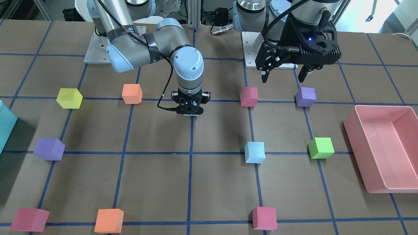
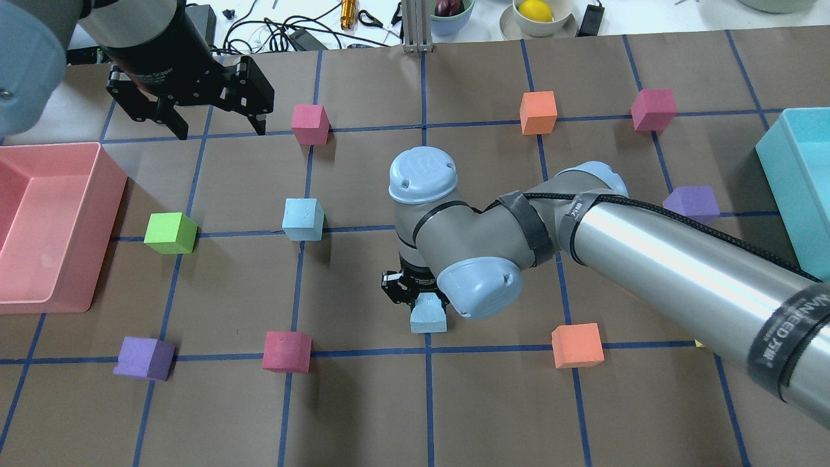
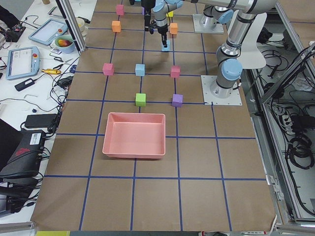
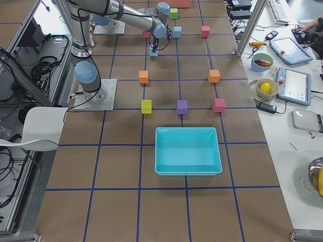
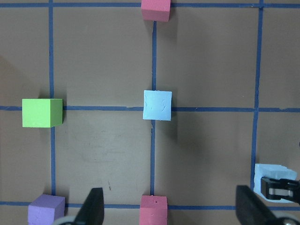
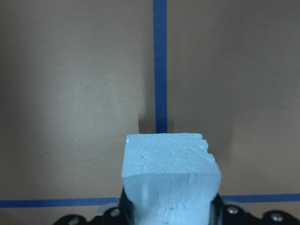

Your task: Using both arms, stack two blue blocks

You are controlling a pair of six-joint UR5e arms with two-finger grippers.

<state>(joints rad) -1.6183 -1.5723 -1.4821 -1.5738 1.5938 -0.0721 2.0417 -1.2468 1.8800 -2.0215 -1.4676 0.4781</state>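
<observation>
I read right gripper [image 1: 191, 109] clamped on one blue block [image 6: 171, 178], well apart from green cube [image 2: 170, 233] | second blue block [image 2: 303, 218] on table [image 2: 363, 415] near green cube | left gripper [image 1: 282, 78] spread wide, empty, high over that cube's area

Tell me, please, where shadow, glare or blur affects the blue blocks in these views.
Right wrist: the held blue block looms close, near face soft, shadow beyond it. Left wrist: the free blue block is sharp. Overhead: glare streaks the right arm.
</observation>
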